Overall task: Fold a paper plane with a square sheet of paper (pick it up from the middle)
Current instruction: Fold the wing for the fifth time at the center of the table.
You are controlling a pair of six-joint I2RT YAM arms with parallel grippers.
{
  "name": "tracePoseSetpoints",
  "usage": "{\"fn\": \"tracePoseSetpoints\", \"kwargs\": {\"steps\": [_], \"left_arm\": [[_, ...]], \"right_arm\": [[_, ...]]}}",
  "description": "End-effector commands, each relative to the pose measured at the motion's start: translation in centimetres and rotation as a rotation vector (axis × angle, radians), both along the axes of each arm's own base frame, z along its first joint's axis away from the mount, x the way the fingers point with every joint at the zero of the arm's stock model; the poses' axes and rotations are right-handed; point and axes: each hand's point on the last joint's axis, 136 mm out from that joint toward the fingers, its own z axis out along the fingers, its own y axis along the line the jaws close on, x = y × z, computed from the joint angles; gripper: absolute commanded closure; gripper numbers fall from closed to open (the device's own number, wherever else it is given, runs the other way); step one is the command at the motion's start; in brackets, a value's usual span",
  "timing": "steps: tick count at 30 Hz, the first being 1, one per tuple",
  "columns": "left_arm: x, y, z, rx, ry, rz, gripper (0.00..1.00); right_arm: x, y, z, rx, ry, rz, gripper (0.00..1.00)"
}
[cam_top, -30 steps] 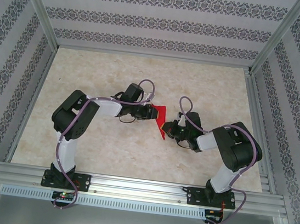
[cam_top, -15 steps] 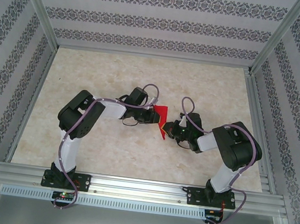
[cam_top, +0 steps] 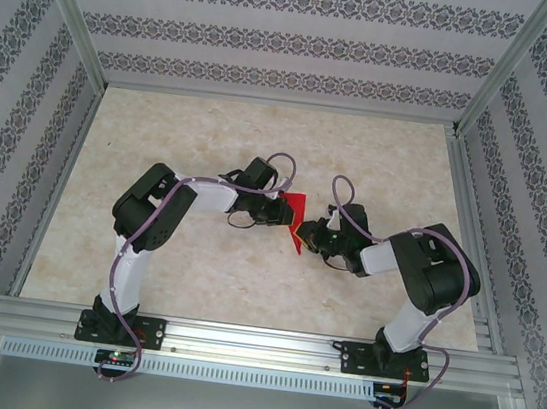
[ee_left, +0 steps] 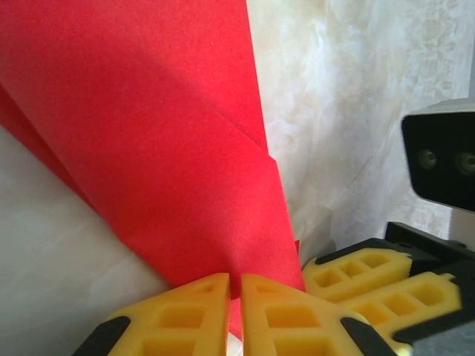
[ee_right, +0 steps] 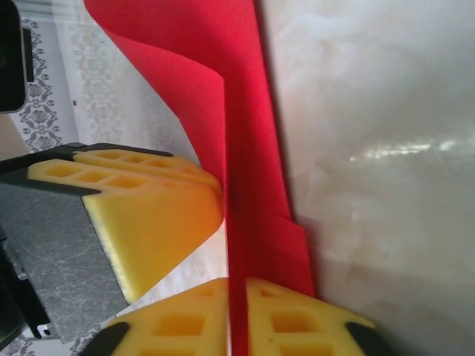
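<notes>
Though tiny overhead, paper (ee_left: pixel 171 148) shows creases.

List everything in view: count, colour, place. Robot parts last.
paper sheet: 1, bright red, partly folded, at table centre between both grippers
table: 1, cream marble pattern, under the arms
enclosure walls: 3, white with grey patterned stripes, left, back and right
frame rails: several, silver, around the table
arms: 2, white and black, bases at the near edge
left gripper: 1, yellow fingers, shut on the paper sheet
right gripper: 1, yellow fingers, shut on the paper sheet
</notes>
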Motion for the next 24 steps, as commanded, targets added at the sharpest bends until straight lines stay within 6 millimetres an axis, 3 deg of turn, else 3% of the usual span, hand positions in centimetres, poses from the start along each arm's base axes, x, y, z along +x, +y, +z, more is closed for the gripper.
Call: {"fn": "tracePoseSetpoints", "kwargs": {"steps": [1,9,15,20,24], "left_arm": [[-0.9,1.3,-3.6,0.136,0.056,0.017,0.87],[-1.0,1.3,-3.9,0.142,0.074,0.018,0.87],[-1.0,1.2,-3.9,0.142,0.080,0.016,0.87],[-0.9,1.2,-3.9,0.140,0.079,0.017,0.87],[-0.9,1.1,-3.8,0.135,0.080,0.012,0.87]], "right_arm": [[-1.2,-1.2,-0.7,-0.085,0.034,0.027,0.80],[-1.9,-1.4,1.6,-0.180,-0.040,0.109,0.73],[-1.4,-2.1,3.5,-0.379,-0.128,0.114,0.70],[-1.2,-2.6,3.6,-0.522,-0.140,0.112,0.69],[-1.2,-2.0,2.8,-0.568,-0.126,0.140,0.70]]}}
